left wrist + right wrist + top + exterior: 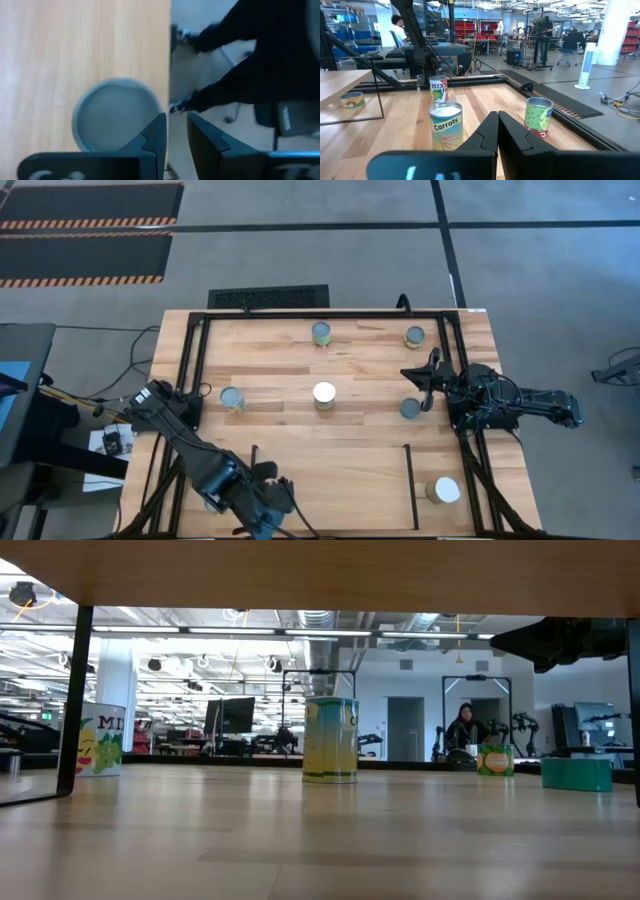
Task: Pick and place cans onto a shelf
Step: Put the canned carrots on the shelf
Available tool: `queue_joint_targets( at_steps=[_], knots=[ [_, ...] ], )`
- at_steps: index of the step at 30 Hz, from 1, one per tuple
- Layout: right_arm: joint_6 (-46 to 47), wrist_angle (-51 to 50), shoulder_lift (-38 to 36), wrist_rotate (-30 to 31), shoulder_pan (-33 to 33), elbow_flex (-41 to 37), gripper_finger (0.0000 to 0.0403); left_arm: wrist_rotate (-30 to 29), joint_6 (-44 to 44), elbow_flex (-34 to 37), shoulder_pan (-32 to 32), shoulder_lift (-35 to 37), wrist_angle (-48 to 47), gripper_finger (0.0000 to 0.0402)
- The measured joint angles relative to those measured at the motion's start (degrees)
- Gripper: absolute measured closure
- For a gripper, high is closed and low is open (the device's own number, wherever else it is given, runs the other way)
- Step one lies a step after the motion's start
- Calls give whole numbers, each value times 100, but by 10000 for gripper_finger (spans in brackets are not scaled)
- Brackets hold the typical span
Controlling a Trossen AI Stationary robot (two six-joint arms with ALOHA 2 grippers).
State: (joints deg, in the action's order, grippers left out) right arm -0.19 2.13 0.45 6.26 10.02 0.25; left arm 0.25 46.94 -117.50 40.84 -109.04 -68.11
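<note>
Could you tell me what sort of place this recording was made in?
It looks like a large open robotics lab or workshop. Beyond the wooden table the right wrist view shows red storage racks, workbenches with monitors and a person at a desk; the low view shows more robot arms and ceiling strip lights.

The left gripper [262, 502] sits at the table's [350, 450] near edge, partly cut off by the high view's lower border, and it covers most of a can [212, 502] at the table's left near corner, of which only a pale sliver shows. In the left wrist view another can [116, 115] is blurred, its label unreadable and its lower part hidden behind the fingers [156, 137]. In the low view a can [100, 739] near the left edge shows only the letters "MI". The right wrist view cuts the front can [446, 126] off at its base.
</note>
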Motion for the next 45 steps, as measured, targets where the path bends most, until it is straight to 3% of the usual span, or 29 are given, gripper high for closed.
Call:
queue_joint_targets(
  at_steps=[5,11,18,23,28,35,39,45],
  knots=[
    [60,21,0,1,-1,1,376,-573,353,-585,-44,229,45,344],
    [80,452,0,4,-2,0,374,-1326,1,-654,-514,537,243,396],
    [255,1489,2,55,0,0,376,-918,-1300,-641,-1301,600,432,401],
    [433,1729,-11,160,69,20,376,-269,-1970,-297,-1790,612,943,401],
    [666,1453,62,155,68,167,379,312,-2232,685,-2074,915,2105,401],
    [997,645,617,310,68,879,393,352,-2059,3003,-2380,1954,4327,401],
    [1095,-31,1219,439,68,1526,390,-23,-1784,4318,-2586,2631,5369,401],
    [1035,-1026,2373,433,50,2520,398,-423,-1798,5615,-3074,3474,5713,401]
  ],
)
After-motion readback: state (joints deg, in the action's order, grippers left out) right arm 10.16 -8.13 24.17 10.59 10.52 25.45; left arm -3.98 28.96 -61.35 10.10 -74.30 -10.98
